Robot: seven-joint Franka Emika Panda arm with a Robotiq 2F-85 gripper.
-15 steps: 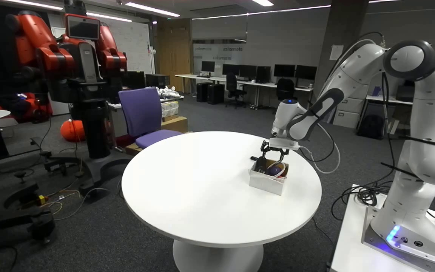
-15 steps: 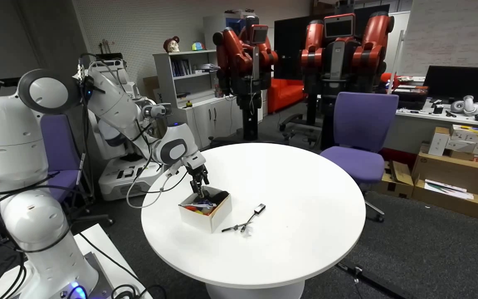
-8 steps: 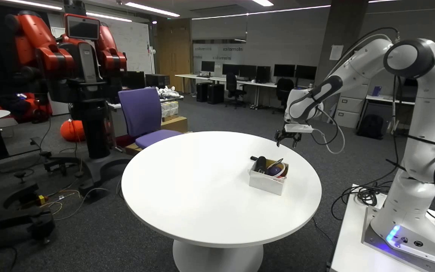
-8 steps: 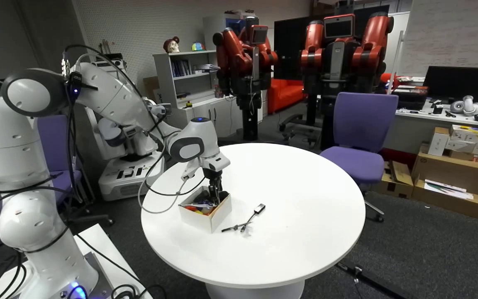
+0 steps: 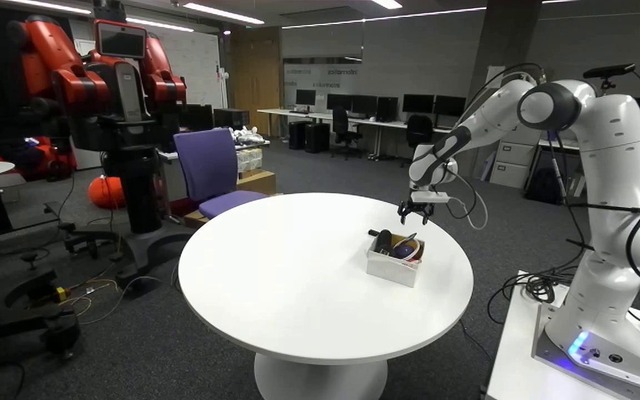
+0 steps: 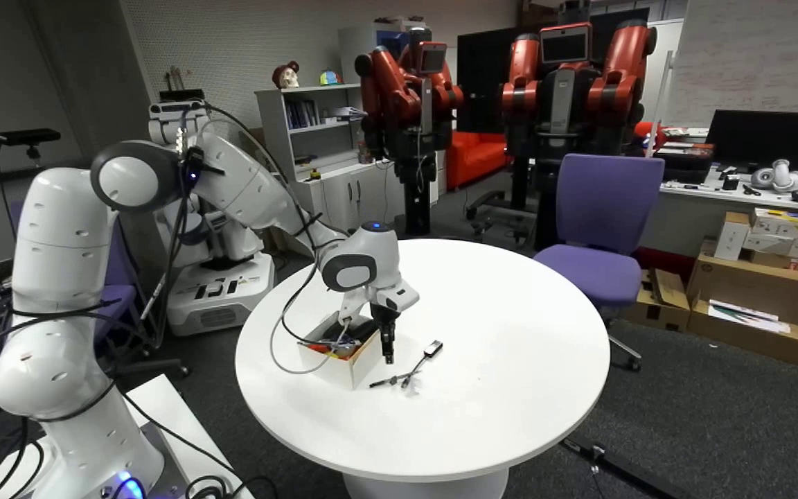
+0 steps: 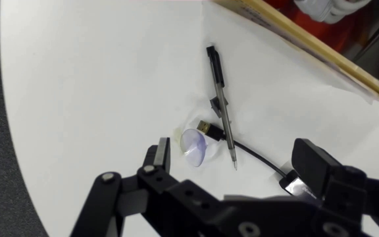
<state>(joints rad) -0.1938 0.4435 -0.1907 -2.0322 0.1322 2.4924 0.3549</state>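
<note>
My gripper (image 7: 234,153) is open with nothing between its fingers. It hangs above the table beside the white box, and it shows in both exterior views (image 5: 414,219) (image 6: 388,355). Below it in the wrist view lie a black and grey pen (image 7: 223,102), a clear purplish suction cup (image 7: 193,147) and a black USB cable adapter (image 7: 255,154). The pen lies across the cable. The right finger partly hides the adapter's body. The white box (image 5: 391,268) holds a black cylinder (image 5: 384,242), a dark purple ball (image 5: 403,251) and other mixed items.
The round white table (image 5: 286,278) carries everything. The box's edge (image 7: 308,42) is at the upper right of the wrist view. The table's rim curves along its left side. A purple chair (image 6: 607,208) stands by the table. Cables hang from the arm.
The gripper has moved sideways from above the box, as seen in an exterior view, over the loose items. The box and items have stayed in place.
</note>
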